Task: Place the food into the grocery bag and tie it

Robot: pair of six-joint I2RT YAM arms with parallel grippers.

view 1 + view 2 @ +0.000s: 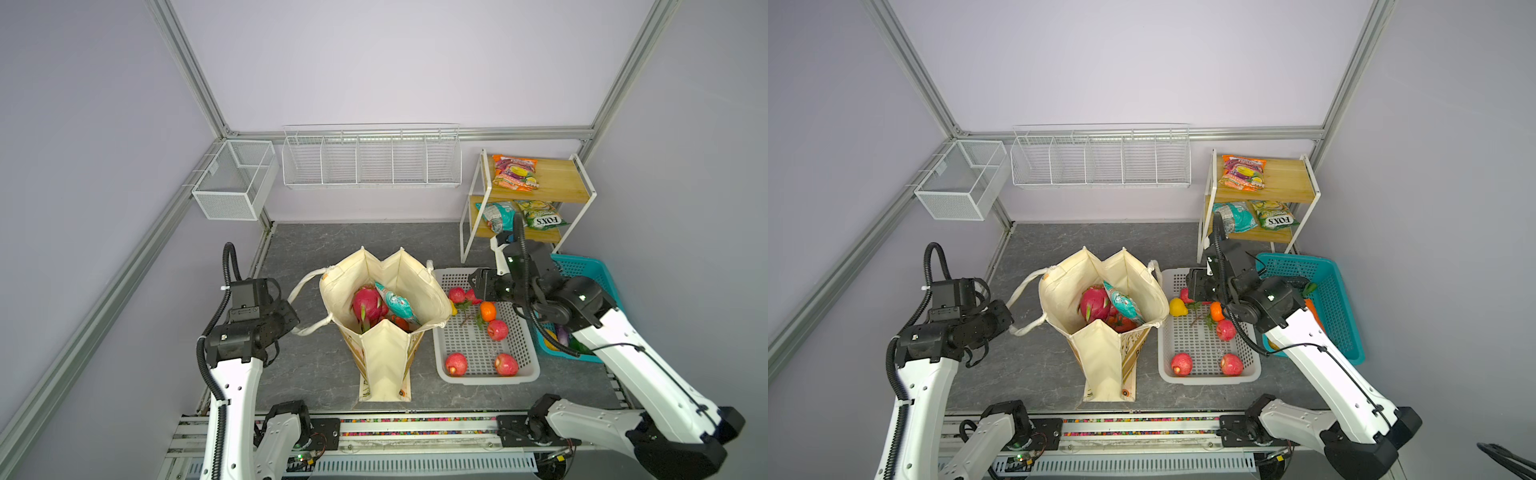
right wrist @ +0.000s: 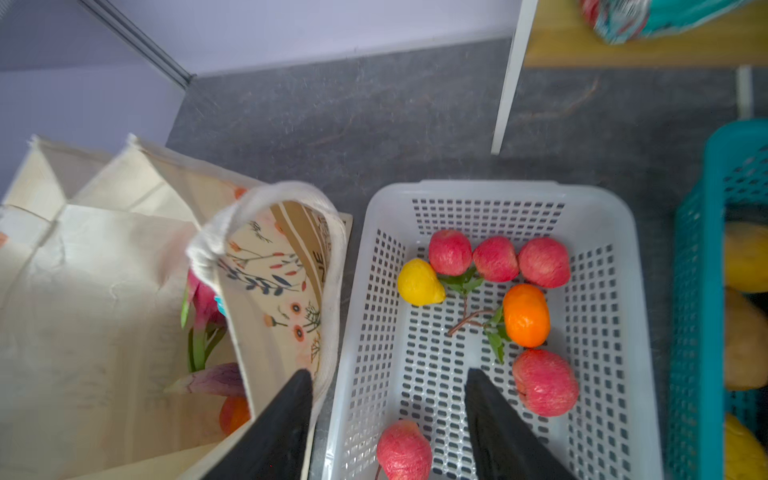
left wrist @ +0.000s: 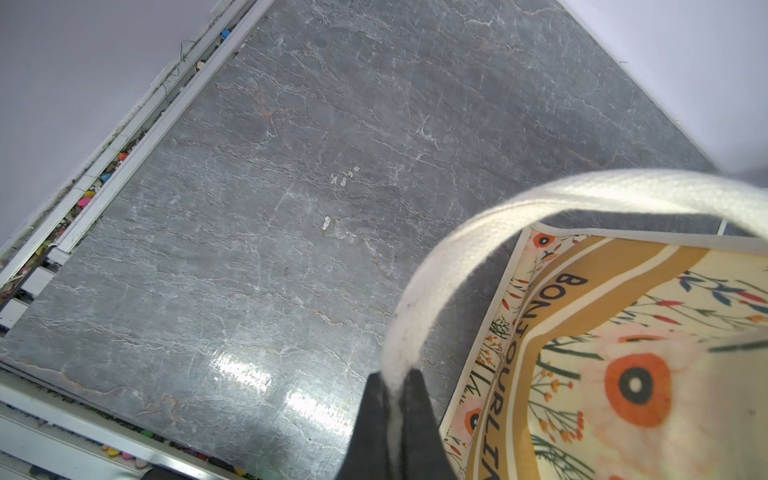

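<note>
The cream grocery bag (image 1: 386, 357) stands open mid-table in both top views, with a pink dragon fruit (image 1: 367, 305) and a teal packet (image 1: 397, 305) inside. My left gripper (image 3: 395, 378) is shut on the bag's left strap handle (image 3: 478, 232). My right gripper (image 2: 390, 374) is open and empty. One finger is by the bag's right strap (image 2: 332, 257) and the other is over the white basket (image 2: 478, 189). That basket holds red apples (image 2: 544, 382), an orange (image 2: 525, 316) and a yellow fruit (image 2: 419, 282).
A teal basket (image 1: 598, 270) with more produce sits to the right of the white basket, partly under my right arm. A wooden shelf rack (image 1: 561, 183) at the back right carries orange (image 1: 515, 172), teal (image 1: 496, 216) and green (image 1: 540, 214) packets. Wire baskets (image 1: 370, 162) hang on the back wall.
</note>
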